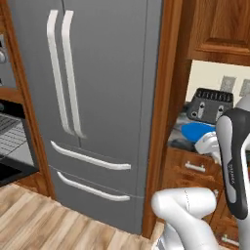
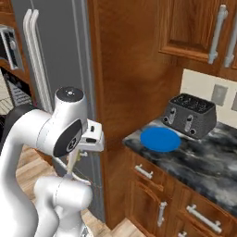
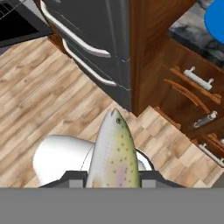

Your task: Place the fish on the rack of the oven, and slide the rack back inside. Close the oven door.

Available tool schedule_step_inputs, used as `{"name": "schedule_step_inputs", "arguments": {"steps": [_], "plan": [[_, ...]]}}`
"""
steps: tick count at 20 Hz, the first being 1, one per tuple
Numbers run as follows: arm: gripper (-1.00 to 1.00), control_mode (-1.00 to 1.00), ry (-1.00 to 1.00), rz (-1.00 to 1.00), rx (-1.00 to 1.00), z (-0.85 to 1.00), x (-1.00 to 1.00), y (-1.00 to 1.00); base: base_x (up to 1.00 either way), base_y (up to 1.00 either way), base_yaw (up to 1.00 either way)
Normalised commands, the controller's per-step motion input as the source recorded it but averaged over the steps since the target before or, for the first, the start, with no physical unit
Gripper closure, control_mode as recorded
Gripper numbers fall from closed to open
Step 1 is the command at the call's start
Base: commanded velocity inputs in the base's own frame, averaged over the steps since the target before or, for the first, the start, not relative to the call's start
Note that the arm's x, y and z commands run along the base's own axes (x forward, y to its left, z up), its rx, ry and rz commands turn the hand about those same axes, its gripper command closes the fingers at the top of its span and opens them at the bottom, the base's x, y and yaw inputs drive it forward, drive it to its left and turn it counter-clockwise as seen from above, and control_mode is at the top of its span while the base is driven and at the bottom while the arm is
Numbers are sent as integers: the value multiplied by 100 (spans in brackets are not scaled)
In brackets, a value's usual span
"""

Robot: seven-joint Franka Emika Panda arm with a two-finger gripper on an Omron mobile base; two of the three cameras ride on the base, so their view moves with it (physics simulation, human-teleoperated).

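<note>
My gripper (image 3: pixel 113 177) is shut on the fish (image 3: pixel 114 153), a speckled silvery-tan fish whose head points away from the hand, high over the wood floor. In the right base view the gripper (image 2: pixel 79 154) hangs in front of the fridge, with the fish (image 2: pixel 72 165) dangling below it as a tan sliver. The oven (image 1: pixel 10 146) stands open at the far left, its wire rack (image 1: pixel 10 134) showing above the lowered black oven door (image 1: pixel 14 172). In the hand view the oven door (image 3: pixel 22 28) and a corner of the rack (image 3: pixel 8 9) sit at the top left.
A tall grey fridge (image 1: pixel 97 97) stands between the oven and the counter. On the dark marble counter (image 2: pixel 208 157) sit a blue plate (image 2: pixel 160 139) and a black toaster (image 2: pixel 190 115). Wood drawers (image 3: pixel 192 87) lie below, and the wood floor (image 3: pixel 52 87) stretches in front.
</note>
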Motion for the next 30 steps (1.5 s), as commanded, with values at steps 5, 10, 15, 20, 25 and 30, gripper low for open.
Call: {"name": "schedule_step_inputs", "arguments": {"steps": [5,10,15,20,25,30], "plan": [[100,100,0,0,0,0,0,0,0,24,66],[100,100,0,0,0,0,0,0,22,33,60],[100,100,0,0,0,0,0,0,70,39,44],[100,100,0,0,0,0,0,0,100,11,26],[100,100,0,0,0,0,0,0,100,11,13],[100,100,0,0,0,0,0,0,100,8,11]]}}
